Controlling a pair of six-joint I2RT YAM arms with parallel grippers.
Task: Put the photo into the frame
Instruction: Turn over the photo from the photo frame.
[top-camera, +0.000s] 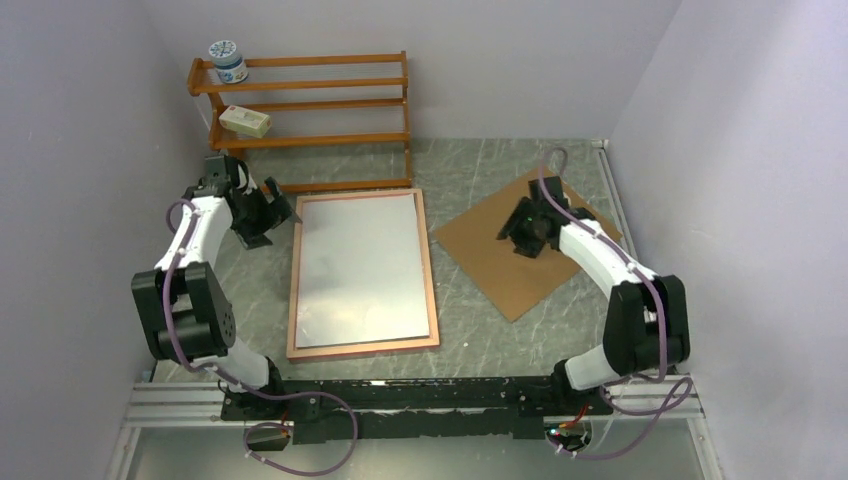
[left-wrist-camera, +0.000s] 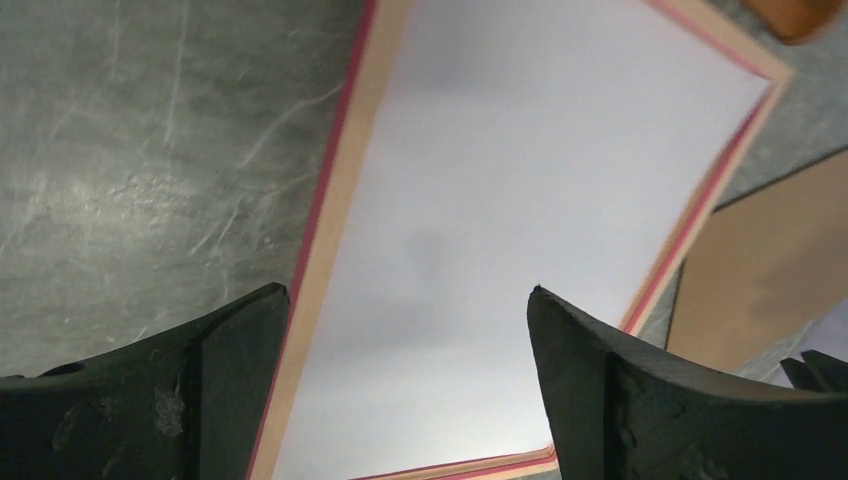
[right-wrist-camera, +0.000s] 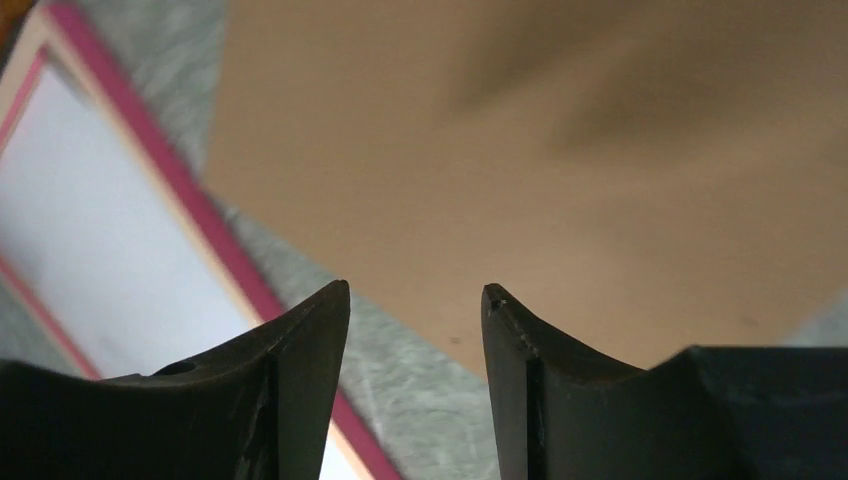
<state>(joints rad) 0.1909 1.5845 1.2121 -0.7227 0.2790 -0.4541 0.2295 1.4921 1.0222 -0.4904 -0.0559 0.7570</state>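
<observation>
Top view: the thin-edged coppery-pink rectangular frame (top-camera: 362, 347) is lying flat on the grey marbled table (top-camera: 470, 335). The large thin photo (top-camera: 362, 270) is sitting inside it, white back up. The left gripper (top-camera: 283, 212) is hovering at the frame's far-left corner. The right gripper (top-camera: 522, 238) is hanging over the brown hardboard sheet (top-camera: 490, 262).

Left wrist view: the left gripper (left-wrist-camera: 408, 295) is spread wide above the photo (left-wrist-camera: 500, 200).

Right wrist view: the right gripper (right-wrist-camera: 415, 290) is standing narrowly parted and empty over the hardboard sheet (right-wrist-camera: 550, 150).

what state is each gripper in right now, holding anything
Left gripper: open, holding nothing, beside the frame.
Right gripper: open, holding nothing, over the brown board.
</observation>
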